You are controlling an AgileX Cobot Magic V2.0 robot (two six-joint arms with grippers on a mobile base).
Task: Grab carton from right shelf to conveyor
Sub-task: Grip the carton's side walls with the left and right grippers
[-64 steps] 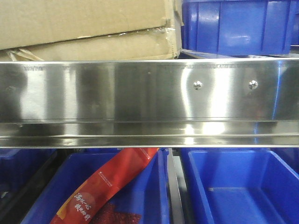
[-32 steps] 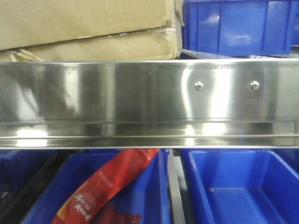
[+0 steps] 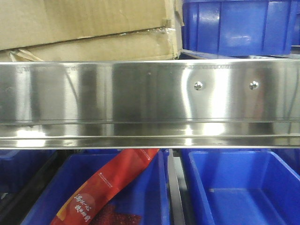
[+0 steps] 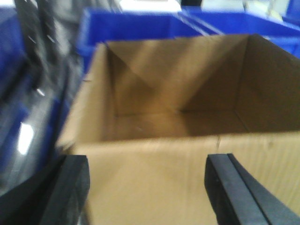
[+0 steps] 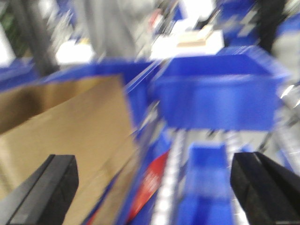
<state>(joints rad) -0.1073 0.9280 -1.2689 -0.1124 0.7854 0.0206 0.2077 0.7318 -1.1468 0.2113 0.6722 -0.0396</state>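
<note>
On the upper tier of the right shelf [image 3: 140, 101] sits the carton [image 3: 89, 28], worn brown corrugated, with a creased corner and a ragged taped flap along its lower edge. It is just beside a blue plastic bin [image 3: 234, 26] on the same tier. The mirror-like steel front rail carries two small screws [image 3: 198, 85] toward the right. Below the rail are two more blue bins; the left one [image 3: 145, 201] holds a red snack packet [image 3: 108, 187] with a small white logo and white Chinese characters, too small to read. No print or label is visible on the carton.

Left wrist view: the carton [image 4: 178, 93] is open-topped with a bare interior. The left gripper [image 4: 147, 190] has its jaws wide apart, both black fingers [image 4: 70, 187] low in front of the near wall; contact cannot be told.

Right wrist view is heavily blurred. The right gripper [image 5: 154, 190] has its jaws spread apart, holding nothing. The carton [image 5: 65, 126] is at left, a blue bin [image 5: 215, 98] ahead, the red packet [image 5: 150, 183] below.
</note>
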